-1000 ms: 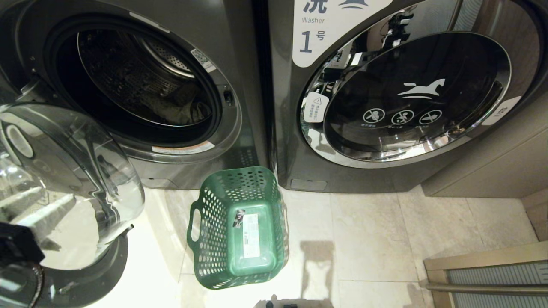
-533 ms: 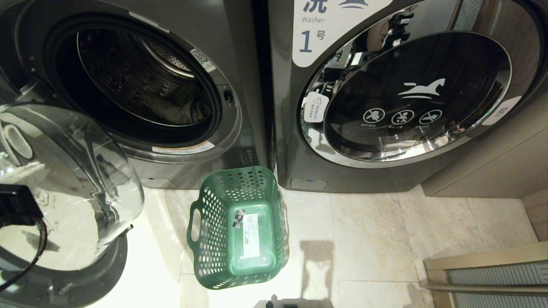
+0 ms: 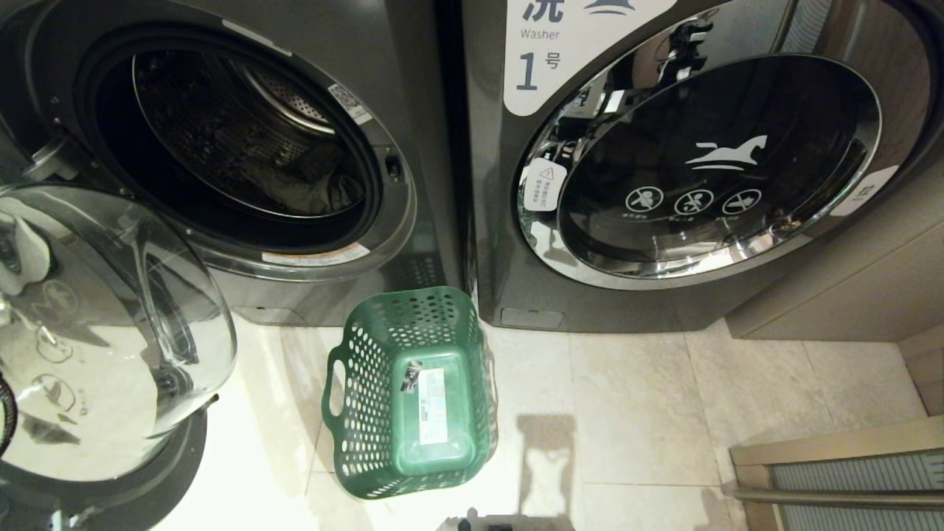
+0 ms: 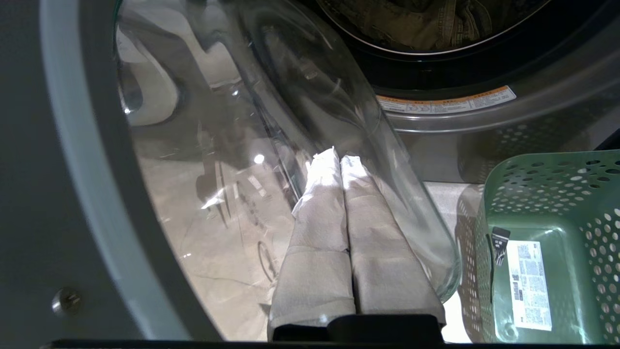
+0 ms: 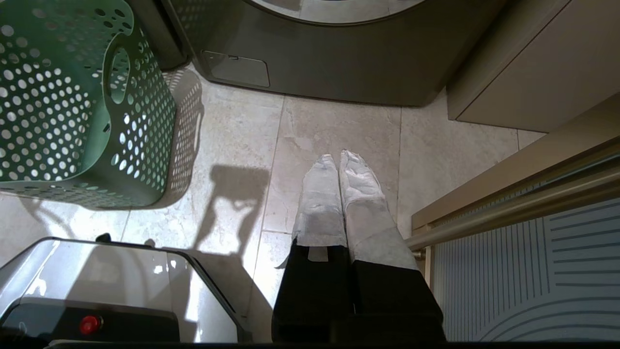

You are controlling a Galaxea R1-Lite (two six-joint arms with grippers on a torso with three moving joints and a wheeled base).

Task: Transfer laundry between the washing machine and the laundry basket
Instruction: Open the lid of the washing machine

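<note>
Change since a second ago: black wrist block gone from the lower-left corner of the head view, only a loop of black cable (image 3: 6,417) left at the edge; open glass door (image 3: 110,332) swung slightly, hinge side sitting lower in view; basket and both machines unmoved
Left tool (image 4: 339,160): clenched, the two white-wrapped fingers (image 4: 319,213) pressed side by side, gripping nothing; lying against the curved glass of the open door, tips pointing toward the drum opening
Right tool (image 5: 336,160): clenched and empty, hanging over the floor tiles (image 5: 334,121) to the right of the basket, near a metal rail (image 5: 508,213)
Laundry (image 3: 310,192): pale grey-green garment, bunched at the bottom of the drum inside the open washing machine (image 3: 413,243)
Laundry basket (image 3: 369,346): green, upright on the floor just in front of the gap between the two machines, only a white label (image 3: 433,405) on its floor
Second machine (image 3: 531,295): tagged "1 Washer", door shut, at the right
</note>
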